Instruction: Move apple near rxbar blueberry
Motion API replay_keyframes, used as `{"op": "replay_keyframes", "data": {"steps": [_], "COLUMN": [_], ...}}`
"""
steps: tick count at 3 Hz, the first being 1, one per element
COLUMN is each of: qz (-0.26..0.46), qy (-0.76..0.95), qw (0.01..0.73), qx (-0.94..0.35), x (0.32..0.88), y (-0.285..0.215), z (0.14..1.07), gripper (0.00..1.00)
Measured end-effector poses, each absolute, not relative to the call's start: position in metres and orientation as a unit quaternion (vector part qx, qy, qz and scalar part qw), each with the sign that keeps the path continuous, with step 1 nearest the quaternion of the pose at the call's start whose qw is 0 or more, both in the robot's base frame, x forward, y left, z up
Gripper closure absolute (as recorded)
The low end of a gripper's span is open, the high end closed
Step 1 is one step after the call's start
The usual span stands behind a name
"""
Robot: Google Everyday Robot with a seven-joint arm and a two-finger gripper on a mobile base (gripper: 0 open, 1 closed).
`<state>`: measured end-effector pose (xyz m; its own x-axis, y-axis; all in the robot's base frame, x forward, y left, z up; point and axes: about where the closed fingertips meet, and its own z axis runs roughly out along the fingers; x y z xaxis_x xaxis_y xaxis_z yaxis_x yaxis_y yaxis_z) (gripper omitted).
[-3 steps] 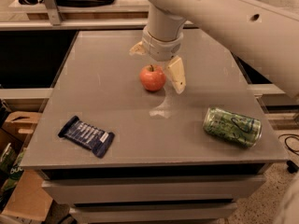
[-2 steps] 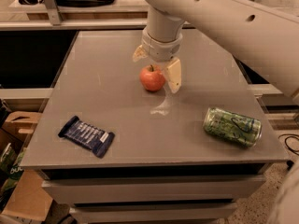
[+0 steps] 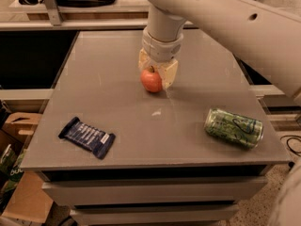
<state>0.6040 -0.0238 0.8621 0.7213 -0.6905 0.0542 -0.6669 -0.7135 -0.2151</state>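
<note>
at the middle of the desk point(image 3: 106, 74), the hand point(image 3: 155, 75) is closing around the apple point(image 3: 151, 81), which rests on the surface; the rxbar blueberry point(image 3: 87, 137) lies well apart at front left, a green can point(image 3: 233, 127) at right.

The apple point(image 3: 151, 80) sits on the bench point(image 3: 108, 65), a little behind its middle. The end effector point(image 3: 156, 74) is directly at the apple, just above and around it, and the arm point(image 3: 221, 18) reaches in from the rear right. The rxbar blueberry point(image 3: 87, 137) lies flat near the front left corner, well apart from the apple, to its left and in front. A drink can point(image 3: 233, 127) lies on its side near the front right edge. On the floor, left of the bench, stands a cardboard box point(image 3: 21, 126).
</note>
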Motion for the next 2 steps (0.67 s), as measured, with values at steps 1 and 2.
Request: {"op": "replay_keyframes", "data": {"steps": [1, 2], "qz": [-0.055, -0.038], "qy": [0.359, 0.333], "qw": [0.096, 0.101], "qx": [-0.927, -0.937], "x": [0.599, 0.583], "y": [-0.022, -0.019], "z": [0.871, 0.886], "gripper": [0.87, 1.0]}}
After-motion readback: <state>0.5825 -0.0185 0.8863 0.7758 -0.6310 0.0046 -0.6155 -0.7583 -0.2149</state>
